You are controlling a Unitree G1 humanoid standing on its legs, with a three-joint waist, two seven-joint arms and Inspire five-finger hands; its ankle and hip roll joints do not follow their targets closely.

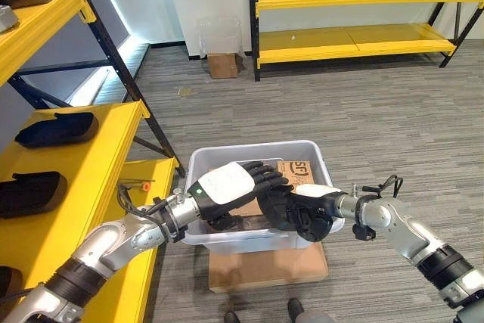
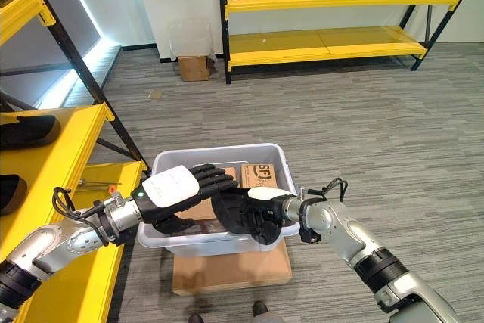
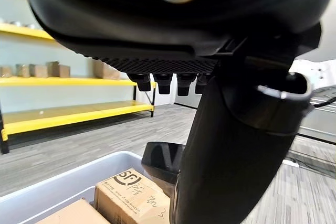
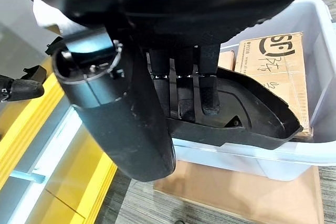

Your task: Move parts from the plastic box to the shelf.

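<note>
Both hands over plastic box (image 1: pixel 198 163): right hand (image 2: pixel 240 217) clasps black part (image 4: pixel 247 116); left hand (image 1: pixel 234 185) open, fingers visible

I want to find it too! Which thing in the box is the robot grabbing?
Look at the pale plastic box on the floor beside the yellow shelf. Over its near edge, the right hand holds a black part: dark and curved, unlike the brown cardboard boxes behind.

Quick count: one white plastic box (image 1: pixel 198 163) sitting on one flat piece of cardboard (image 1: pixel 265 268). Two cardboard boxes (image 4: pixel 273 72) visible inside it. Three dark parts (image 1: pixel 57 128) on the near yellow shelf (image 1: pixel 91 164). Two robot hands (image 1: pixel 227 184), and one black part (image 4: pixel 231 121) at the box.
</note>
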